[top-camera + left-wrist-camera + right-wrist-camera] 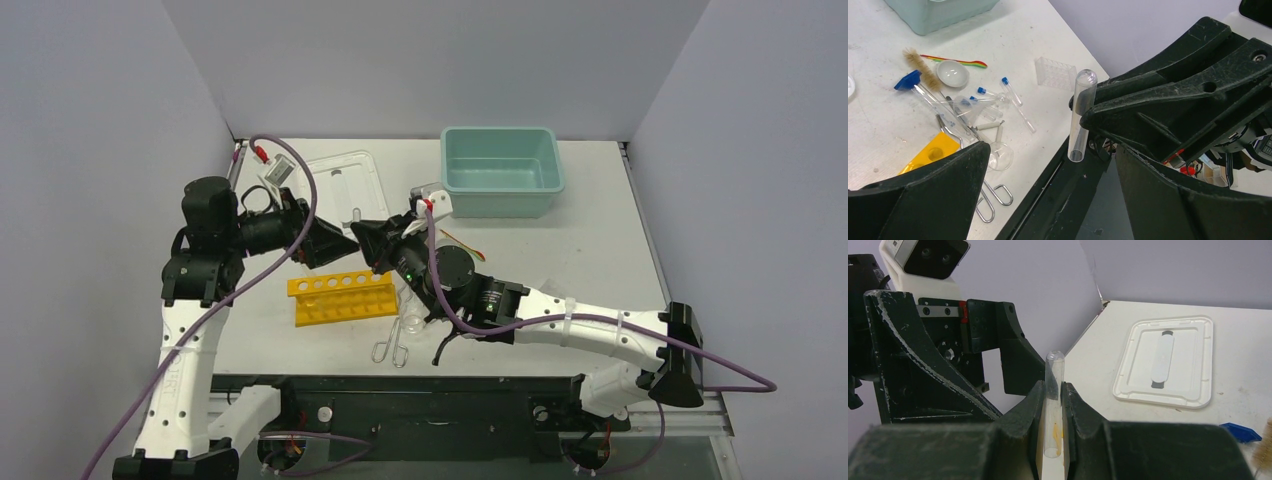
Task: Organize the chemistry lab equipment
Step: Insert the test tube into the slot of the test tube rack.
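The slick, fragile-looking glass tube (pixel 1054 362) is being pinched mid-length by the right gripper (pixel 1053 390). The left gripper (pixel 1054 165) is being held apart.

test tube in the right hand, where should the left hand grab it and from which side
On the test tube, probably the bare lower stretch by its open end, coming in level from opposite the right hand, whose fingers cover the middle. The tube stands nearly upright.

left gripper (pixel 341 245) and right gripper (pixel 372 238) point at each other just beyond the yellow rack (pixel 340 298), tongs (pixel 392 346) in front.
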